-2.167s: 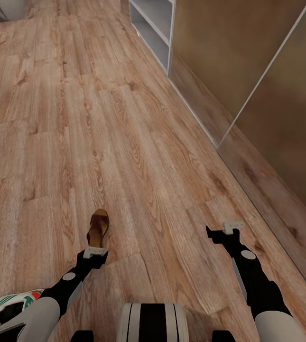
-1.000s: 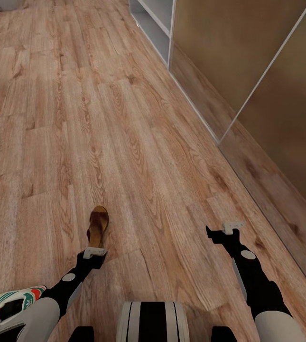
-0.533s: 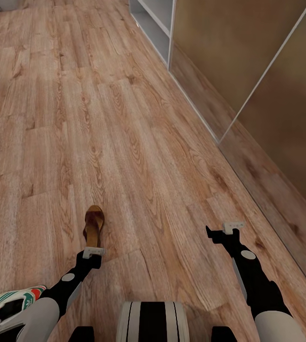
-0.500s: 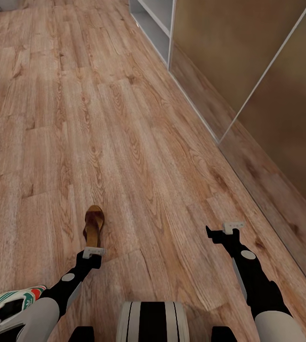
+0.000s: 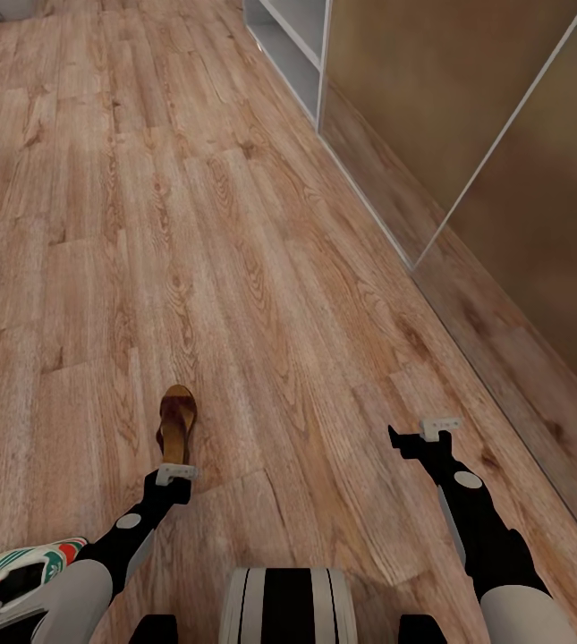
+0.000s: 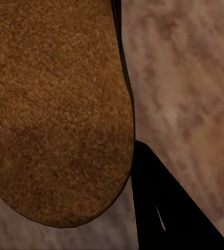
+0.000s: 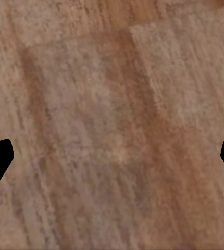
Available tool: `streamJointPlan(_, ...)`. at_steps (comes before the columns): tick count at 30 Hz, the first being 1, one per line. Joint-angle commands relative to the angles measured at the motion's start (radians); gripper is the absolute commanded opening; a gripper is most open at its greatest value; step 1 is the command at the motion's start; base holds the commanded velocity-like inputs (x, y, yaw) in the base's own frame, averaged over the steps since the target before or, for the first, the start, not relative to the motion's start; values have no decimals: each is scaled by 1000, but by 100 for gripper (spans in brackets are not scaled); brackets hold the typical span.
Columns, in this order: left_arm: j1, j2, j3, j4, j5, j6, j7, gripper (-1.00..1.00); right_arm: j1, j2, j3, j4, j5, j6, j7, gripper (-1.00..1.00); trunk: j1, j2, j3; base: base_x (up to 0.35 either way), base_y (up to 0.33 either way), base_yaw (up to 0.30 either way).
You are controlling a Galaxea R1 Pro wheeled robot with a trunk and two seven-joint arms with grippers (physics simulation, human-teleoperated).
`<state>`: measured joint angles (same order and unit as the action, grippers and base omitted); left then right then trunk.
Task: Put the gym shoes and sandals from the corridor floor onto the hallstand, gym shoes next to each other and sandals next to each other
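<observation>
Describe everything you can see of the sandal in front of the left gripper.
The sandal is dark brown with a tan footbed, lying flat and upright on the corridor floor, pointing away from the robot. A darker woven-looking strap crosses near its front; the open footbed runs back to the heel end. The left gripper sits right at that heel end; whether it touches is unclear. In the left wrist view, a rounded tan, suede-like end of the sandal looms close, with a dark finger beside it.
</observation>
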<state>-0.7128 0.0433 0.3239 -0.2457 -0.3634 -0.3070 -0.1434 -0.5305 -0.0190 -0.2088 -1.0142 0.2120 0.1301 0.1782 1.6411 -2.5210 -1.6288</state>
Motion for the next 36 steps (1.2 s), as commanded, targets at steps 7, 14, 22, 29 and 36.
streamJointPlan(7,-1,0,9,-1,-9,-4,-8,-100,0,1,-3,-1,10,5,7,100,-1,0,7,0,0,0)
streamJointPlan(14,-1,0,9,0,-9,-3,-8,-100,0,1,-2,1,10,4,8,100,-4,2,34,0,0,0)
streamJointPlan(22,-1,1,11,-5,-9,-3,-8,-100,0,0,-3,3,14,1,7,100,-8,4,65,0,0,0)
streamJointPlan(29,0,14,11,-21,-11,0,-7,-100,1,-3,-4,-4,15,0,7,100,-11,5,92,0,0,0)
streamJointPlan(36,82,17,17,-27,-7,-2,0,-100,4,-7,-4,5,17,-4,2,100,-14,7,126,0,0,-28)
